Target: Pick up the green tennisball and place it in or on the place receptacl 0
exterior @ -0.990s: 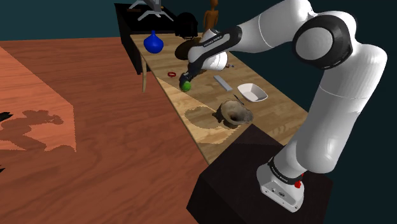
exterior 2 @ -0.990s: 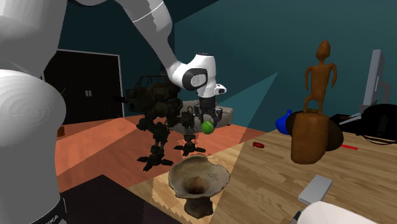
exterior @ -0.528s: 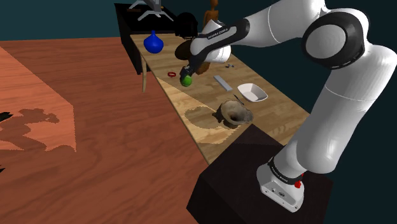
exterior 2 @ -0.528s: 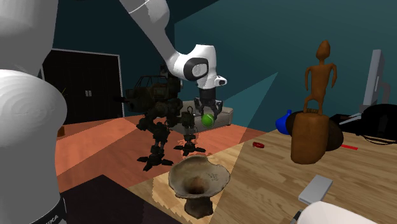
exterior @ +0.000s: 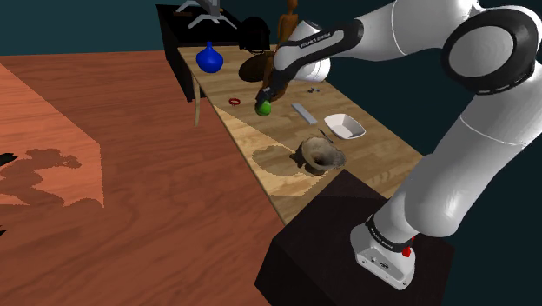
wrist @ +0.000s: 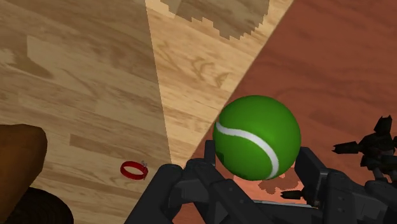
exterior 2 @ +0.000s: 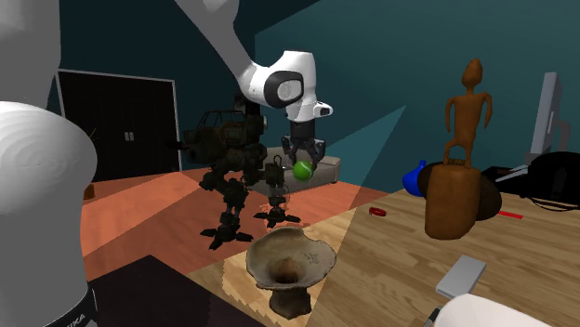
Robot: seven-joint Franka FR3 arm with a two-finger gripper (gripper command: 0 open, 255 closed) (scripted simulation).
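Now: carry step. Claw [exterior: 263, 103] clamped on the one green ball [wrist: 256, 137], held clear above the table [exterior: 382, 156], about over its floor-side edge, near the one red ring [exterior: 234, 101]. Next, I judge: swing to the receptacle, likely the one white dish [exterior: 345, 127] or the one brown vase [exterior: 320, 152], lower, release. Also one blue vase [exterior: 209, 59].

We list: tennis ball [wrist: 256, 137], green with one curved white seam; claw [wrist: 259, 168], black; ring [wrist: 134, 169], red; bench [wrist: 76, 95], pale wood grain; vase [exterior: 209, 58], blue, upper left of the shoulder view; floor [exterior: 130, 200], reddish-brown.
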